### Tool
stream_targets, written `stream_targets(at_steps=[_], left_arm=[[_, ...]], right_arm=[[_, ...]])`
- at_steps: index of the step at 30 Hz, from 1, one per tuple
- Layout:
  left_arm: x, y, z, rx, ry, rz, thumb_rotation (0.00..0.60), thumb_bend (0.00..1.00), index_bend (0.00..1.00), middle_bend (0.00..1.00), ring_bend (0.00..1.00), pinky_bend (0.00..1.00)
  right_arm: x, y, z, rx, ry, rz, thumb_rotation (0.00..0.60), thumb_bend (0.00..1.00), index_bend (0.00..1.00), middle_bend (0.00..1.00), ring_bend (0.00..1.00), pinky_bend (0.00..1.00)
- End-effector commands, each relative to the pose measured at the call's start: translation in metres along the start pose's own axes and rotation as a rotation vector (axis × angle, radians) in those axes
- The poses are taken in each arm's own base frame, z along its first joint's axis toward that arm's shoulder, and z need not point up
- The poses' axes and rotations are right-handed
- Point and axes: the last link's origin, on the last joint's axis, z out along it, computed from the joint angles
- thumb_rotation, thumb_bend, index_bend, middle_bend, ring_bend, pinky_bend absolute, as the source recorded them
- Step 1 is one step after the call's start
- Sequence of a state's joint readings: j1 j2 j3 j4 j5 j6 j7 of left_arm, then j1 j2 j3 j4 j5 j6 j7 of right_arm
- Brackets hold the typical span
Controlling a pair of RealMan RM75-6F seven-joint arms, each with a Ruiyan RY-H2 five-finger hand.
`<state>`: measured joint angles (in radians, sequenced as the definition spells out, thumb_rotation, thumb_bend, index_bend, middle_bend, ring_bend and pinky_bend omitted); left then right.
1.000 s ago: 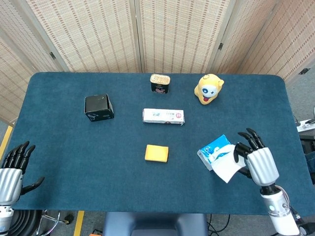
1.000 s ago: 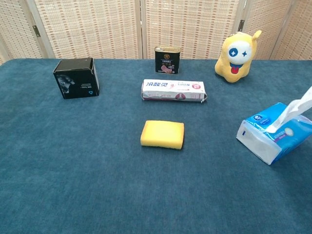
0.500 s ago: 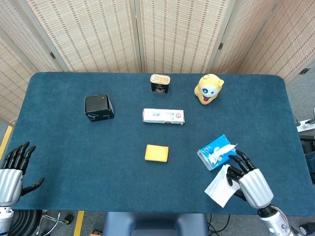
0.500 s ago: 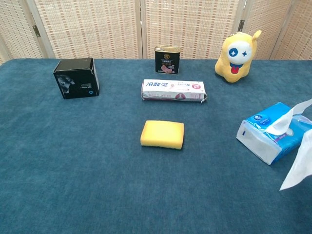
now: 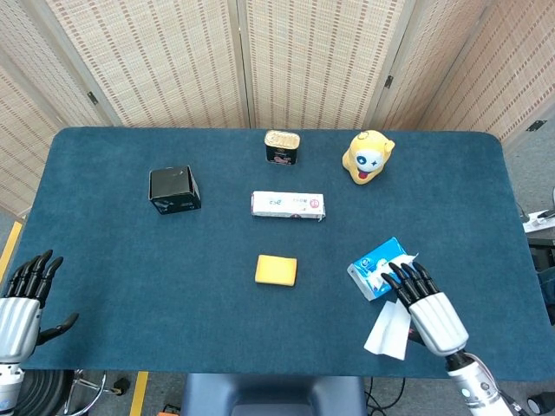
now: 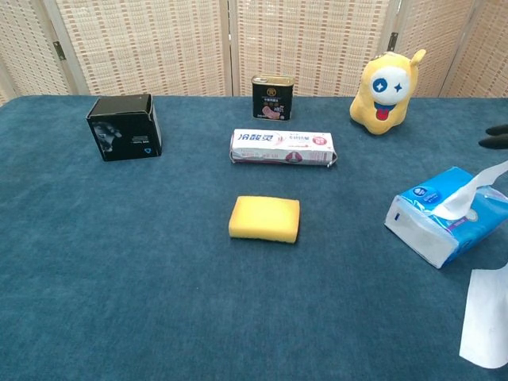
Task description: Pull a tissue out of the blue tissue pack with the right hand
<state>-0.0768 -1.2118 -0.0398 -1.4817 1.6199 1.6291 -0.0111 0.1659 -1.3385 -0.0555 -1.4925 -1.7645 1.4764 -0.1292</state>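
Observation:
The blue tissue pack (image 5: 373, 267) (image 6: 440, 226) lies at the right front of the table, with a fresh tissue standing out of its slot (image 6: 475, 189). A pulled-out white tissue (image 5: 388, 331) (image 6: 486, 319) lies loose near the front edge, just in front of the pack. My right hand (image 5: 427, 308) hovers over the tissue's right side, fingers stretched out toward the pack and holding nothing. Only its dark fingertips (image 6: 496, 135) show at the right edge of the chest view. My left hand (image 5: 22, 302) rests off the front left corner with its fingers apart and nothing in them.
A yellow sponge (image 5: 276, 269) lies mid-table, with a long white packet (image 5: 288, 204) behind it. Further back stand a small tin (image 5: 282, 146), a yellow toy figure (image 5: 368, 156) and a black box (image 5: 174, 189). The table's front edge (image 5: 260, 374) runs close below the tissue.
My right hand let go of the pulled tissue, which dropped flat onto the table. The hand straightened its fingers and moved left toward the pack. The left hand stayed still.

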Motion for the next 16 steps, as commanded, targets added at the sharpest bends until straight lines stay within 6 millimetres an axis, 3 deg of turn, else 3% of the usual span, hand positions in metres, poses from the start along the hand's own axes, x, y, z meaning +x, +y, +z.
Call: stream_targets(at_steps=[1,4,16], left_arm=[[0.0,0.0,0.0,0.001,0.002,-0.001,0.6,0.22,0.0,0.0,0.0,0.13],[0.0,0.0,0.0,0.001,0.003,0.0,0.6,0.22,0.0,0.0,0.0,0.13],[0.0,0.001,0.001,-0.002,0.004,-0.002,0.6,0.22,0.0,0.0,0.0,0.13]], right_arm=[[0.016,0.007,-0.006,-0.028,0.053,0.02,0.6,0.19,0.0,0.0,0.0,0.0],[0.026,0.015,-0.013,-0.055,0.087,0.011,0.6,0.19,0.0,0.0,0.0,0.0],[0.035,0.025,-0.019,-0.099,0.098,0.007,0.6,0.16,0.0,0.0,0.0,0.0]])
